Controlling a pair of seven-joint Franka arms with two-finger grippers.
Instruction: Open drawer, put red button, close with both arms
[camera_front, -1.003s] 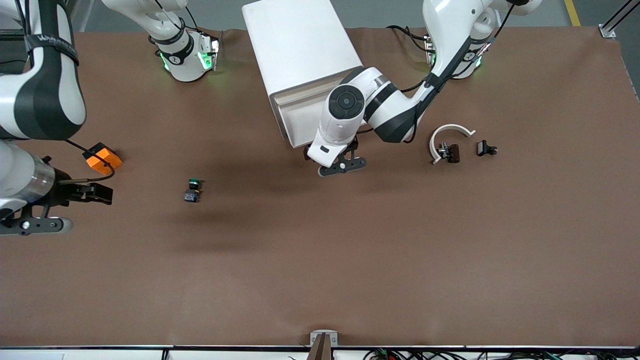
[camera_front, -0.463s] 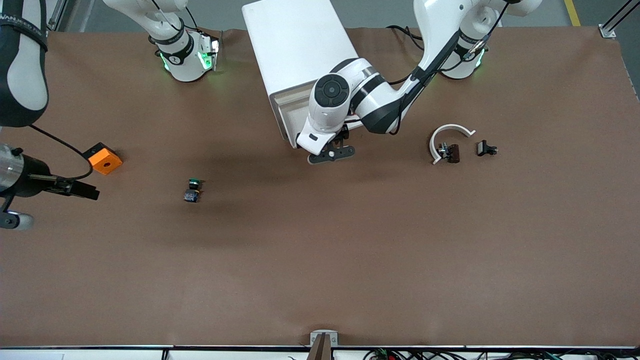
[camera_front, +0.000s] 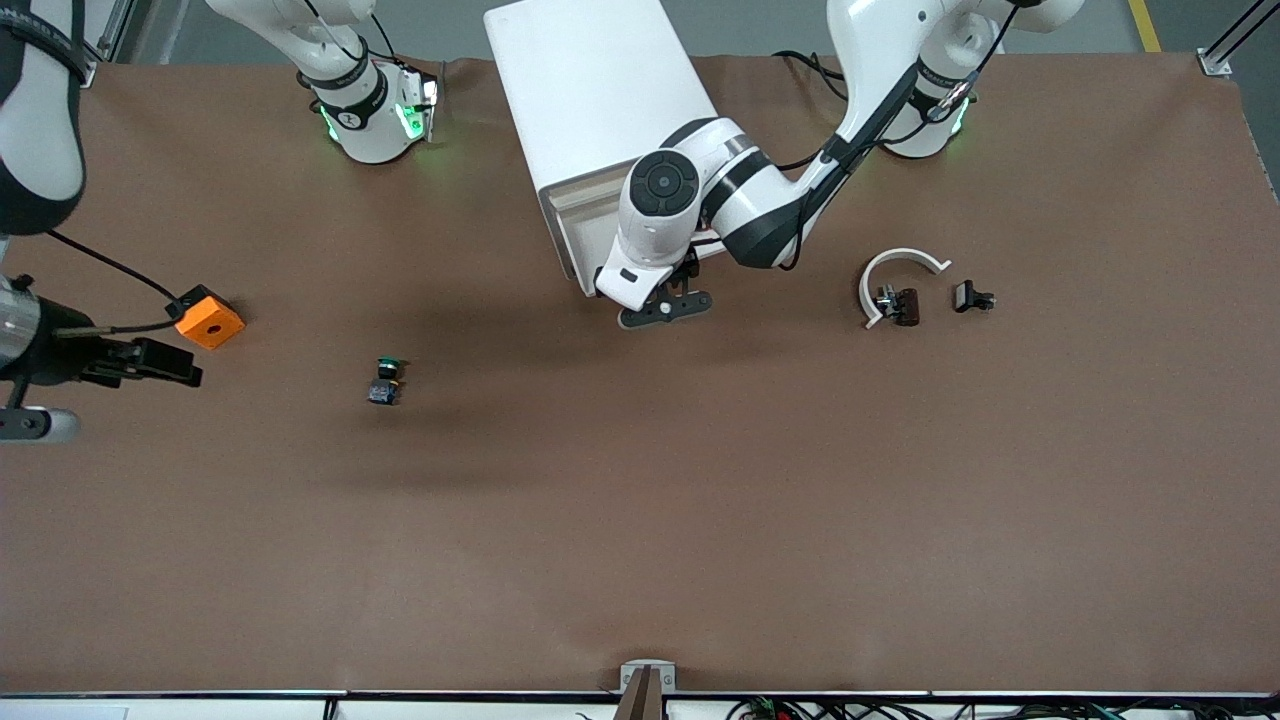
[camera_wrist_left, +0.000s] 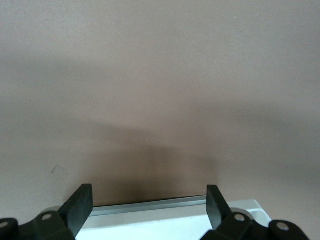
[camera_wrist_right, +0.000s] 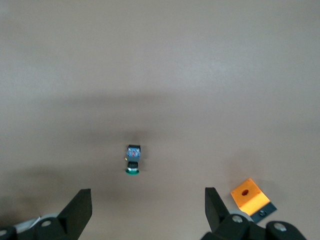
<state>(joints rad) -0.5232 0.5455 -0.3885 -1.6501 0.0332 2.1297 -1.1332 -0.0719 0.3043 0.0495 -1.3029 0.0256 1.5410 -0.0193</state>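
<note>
The white cabinet stands at the table's edge between the two arm bases, its cream drawer fronts facing the front camera. My left gripper is at the cabinet's front, open and empty. In the left wrist view it straddles a white panel with a grey edge. I cannot tell whether a drawer is pulled out. My right gripper is open and empty over the table at the right arm's end; the right wrist view shows it open too. The red button is out of view.
A green-capped button lies on the mat, also in the right wrist view. An orange cube with a hole sits near my right gripper. A white arc-shaped piece and two small dark parts lie toward the left arm's end.
My left gripper has moved in against the cabinet's front. My right gripper has moved only a little.
</note>
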